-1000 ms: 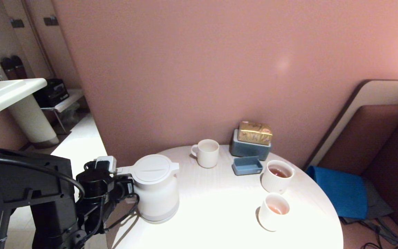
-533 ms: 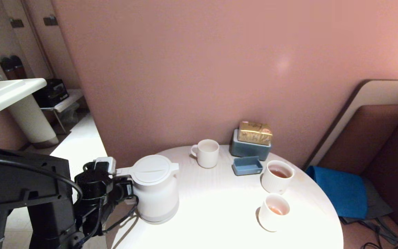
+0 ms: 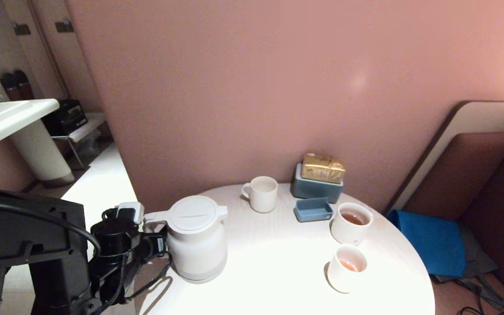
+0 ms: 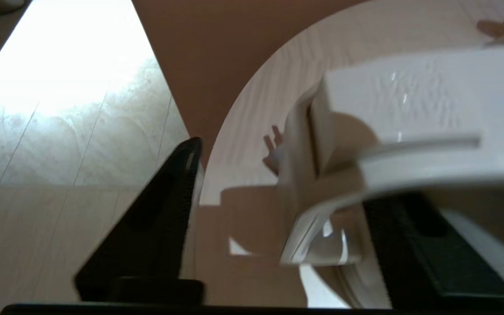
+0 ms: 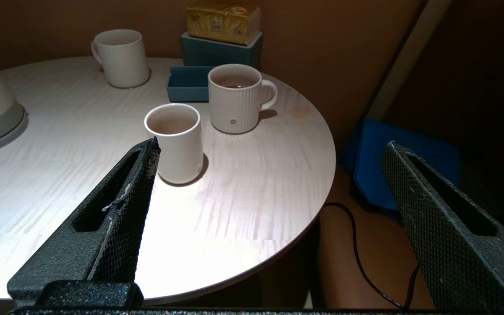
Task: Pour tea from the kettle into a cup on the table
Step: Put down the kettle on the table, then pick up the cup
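The white kettle stands upright at the left edge of the round white table. My left gripper is at its loop handle, open. The handle lies between the widely spread fingers, close to one finger and not clamped. The small plain cup sits at the front right with a little reddish tea in it. In the right wrist view the cup stands just beyond one fingertip of my right gripper, which is open, holds nothing and hangs beside the table's edge.
A ribbed white mug holding tea stands behind the cup. Another white mug is at the back. A blue tray and a blue box with a gold packet sit by the wall. A blue cushion lies right of the table.
My left arm has drawn back a little to the left, away from the kettle body, so more of the handle's top shows. The kettle and cups stay where they were.
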